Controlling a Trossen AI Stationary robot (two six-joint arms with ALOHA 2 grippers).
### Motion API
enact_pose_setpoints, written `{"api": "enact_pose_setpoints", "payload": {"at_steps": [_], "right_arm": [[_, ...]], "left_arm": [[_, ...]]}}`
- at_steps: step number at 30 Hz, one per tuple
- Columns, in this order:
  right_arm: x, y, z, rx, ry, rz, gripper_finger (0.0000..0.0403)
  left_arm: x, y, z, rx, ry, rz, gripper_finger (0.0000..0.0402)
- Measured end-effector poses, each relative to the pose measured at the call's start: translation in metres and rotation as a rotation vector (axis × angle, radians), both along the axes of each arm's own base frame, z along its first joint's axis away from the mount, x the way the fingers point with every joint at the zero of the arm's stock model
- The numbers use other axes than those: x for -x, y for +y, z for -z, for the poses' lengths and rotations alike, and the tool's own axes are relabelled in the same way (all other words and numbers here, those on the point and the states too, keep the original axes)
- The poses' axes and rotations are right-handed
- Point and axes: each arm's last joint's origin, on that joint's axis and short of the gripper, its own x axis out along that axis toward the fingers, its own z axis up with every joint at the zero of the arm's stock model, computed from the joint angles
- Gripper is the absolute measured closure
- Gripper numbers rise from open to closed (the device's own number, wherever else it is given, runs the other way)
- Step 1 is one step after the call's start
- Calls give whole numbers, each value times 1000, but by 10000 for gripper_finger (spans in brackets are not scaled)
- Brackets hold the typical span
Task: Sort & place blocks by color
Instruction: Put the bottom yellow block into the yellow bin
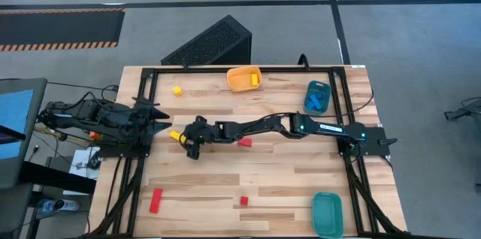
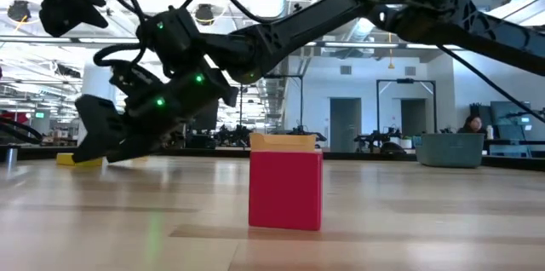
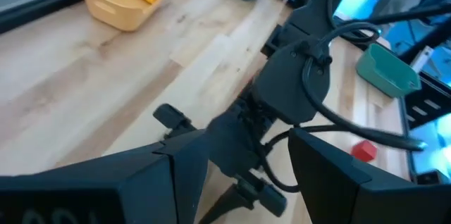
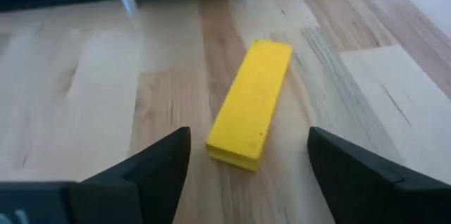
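Right now the right gripper point(image 4: 246, 164) hangs low over the table's left-middle, fingers spread wide and holding nothing, with the yellow bar point(image 4: 251, 103) lying flat on the wood just ahead between the fingertips. Bar's long axis runs roughly along the approach line, so I'd judge the fingers would close across its narrow width. Left gripper point(image 3: 232, 175) waits at the left edge, also spread, farther from the bar's line.

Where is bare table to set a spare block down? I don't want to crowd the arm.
Bare wood lies between the small red cube and the teal tray. It is crowded around the right gripper, open over the yellow bar.
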Motion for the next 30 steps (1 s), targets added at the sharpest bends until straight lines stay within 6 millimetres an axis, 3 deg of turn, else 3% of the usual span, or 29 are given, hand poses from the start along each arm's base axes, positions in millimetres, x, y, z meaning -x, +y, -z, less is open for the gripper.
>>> {"api": "enact_pose_setpoints", "payload": {"at_steps": [6, 15, 18, 21, 27, 30], "right_arm": [[1, -9, 1, 65, 34, -68, 138], [3, -21, 3, -6, 56, -34, 251], [3, -19, 0, -16, 47, -28, 271], [2, -17, 0, -18, 35, -34, 255], [-1, -15, 7, -21, -8, -37, 147], [-3, -16, 15, -42, -37, -38, 119]], "left_arm": [[0, 1, 0, -16, -6, -41, 220], [0, 1, 0, 13, -10, -60, 220], [1, 2, 1, 19, 3, -75, 220], [2, 2, 2, 17, 7, -96, 220], [3, 3, 3, 3, 19, -112, 220], [3, 3, 3, -5, 19, -120, 220]]}}
